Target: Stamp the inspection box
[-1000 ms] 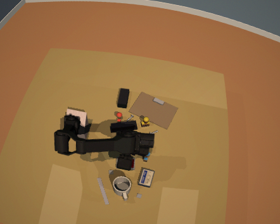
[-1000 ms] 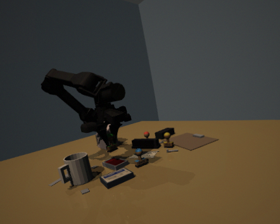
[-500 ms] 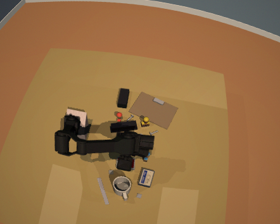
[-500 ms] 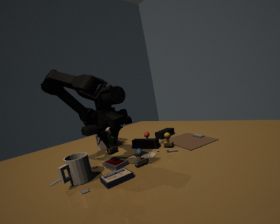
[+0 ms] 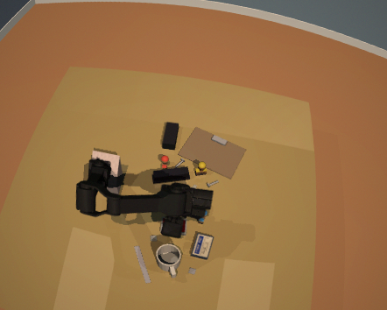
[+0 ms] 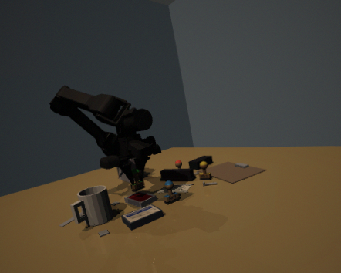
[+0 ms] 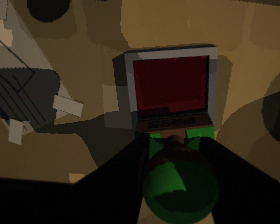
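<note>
My gripper (image 6: 136,177) (image 7: 174,142) is shut on the green-knobbed PASS stamp (image 6: 136,184) (image 7: 177,186) and holds it upright. The stamp hangs just above the red ink pad (image 6: 140,198) (image 7: 171,82), over the pad's near edge in the wrist view. In the top view my arm covers the stamp and most of the pad; only a red sliver of the ink pad (image 5: 184,227) shows. The white card (image 6: 184,187) lies flat behind the blue-knobbed stamp (image 6: 169,191) (image 5: 202,219).
A grey mug (image 5: 168,257) (image 6: 93,204) and a blue-and-white box (image 5: 202,245) (image 6: 143,216) stand near the pad. A red-knobbed stamp (image 5: 165,159) (image 6: 178,163), a yellow-knobbed stamp (image 5: 201,166) (image 6: 204,170), two black blocks (image 5: 171,135) (image 5: 171,175) and a brown clipboard (image 5: 212,153) (image 6: 237,172) lie beyond.
</note>
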